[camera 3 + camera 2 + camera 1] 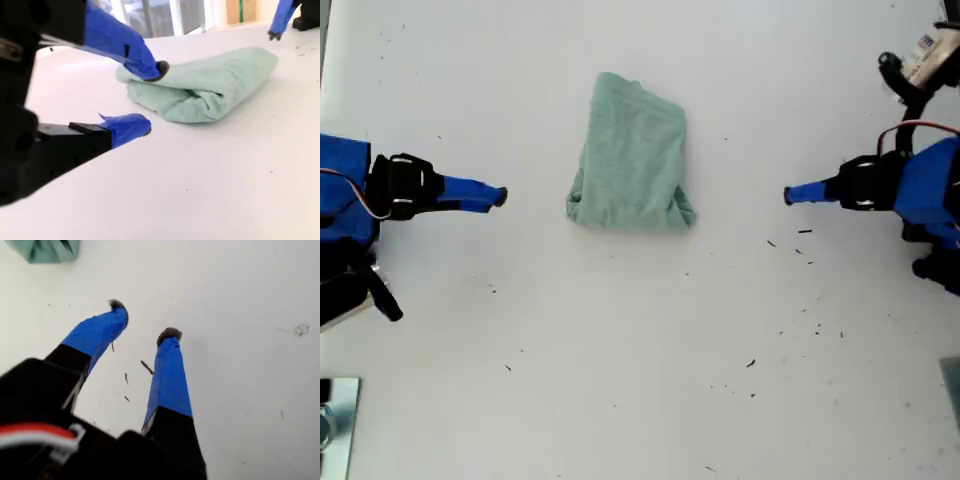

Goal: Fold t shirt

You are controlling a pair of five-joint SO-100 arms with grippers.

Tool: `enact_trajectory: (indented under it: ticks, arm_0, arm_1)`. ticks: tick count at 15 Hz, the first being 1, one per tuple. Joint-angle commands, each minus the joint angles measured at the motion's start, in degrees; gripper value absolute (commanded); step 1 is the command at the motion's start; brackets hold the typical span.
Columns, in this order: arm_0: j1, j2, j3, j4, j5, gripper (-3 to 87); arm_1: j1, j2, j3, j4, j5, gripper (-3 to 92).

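T shirt [632, 150]: a pale sage-green cloth folded into a compact, roughly rectangular bundle, lying flat on the white counter [620, 380] a little above the middle of the exterior view, its lower edge thicker and rounded where the layers bunch. In the second wrist view the bundle [210, 85] shows stacked, rolled folds along its near side. In the first wrist view only a corner of it [47, 250] is seen, well away from the fingertips. My second tool [498, 196] points at the bundle from the exterior view's left, near the cloth but apart from it. Its blue-taped fingers are spread with nothing between them [150, 97], so it is released. My first tool [790, 194] points in from the exterior view's right, likewise clear of the cloth, and its tip also appears far behind the bundle in the second wrist view [274, 34]. Its two blue-taped fingers stand parted over bare counter [144, 320], released and empty. Small dark specks [805, 250] are scattered on the counter below and beside this tool in the exterior view, and some lie between its fingers in the first wrist view [147, 367]. Both arms have black bodies behind the blue tape, and red and white wires run along them.
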Motion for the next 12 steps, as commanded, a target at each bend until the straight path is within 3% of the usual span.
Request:
enact_trajectory:
  ticks: [1,3,4,5,12]
  arm_0:
    - [4.7,2.1,3.8,-2.0,-1.2,13.3]
    - [6.6,2.3,3.6,0.4,2.4,13.4]
    - [7.6,2.3,3.6,0.4,2.4,13.4]
    - [8.3,2.3,3.6,0.4,2.4,13.4]
    - [8.7,2.3,3.6,0.4,2.4,13.4]
  arm_1:
    - [-0.5,0.7,4.9,0.5,0.8,12.3]
    - [0.5,0.6,5.1,0.4,-0.4,12.6]
    - [2.5,0.6,5.1,0.4,-13.4,12.0]
    - [4.0,0.6,5.0,0.5,-18.5,11.5]
    - [4.0,0.6,5.0,0.5,-18.3,11.4]
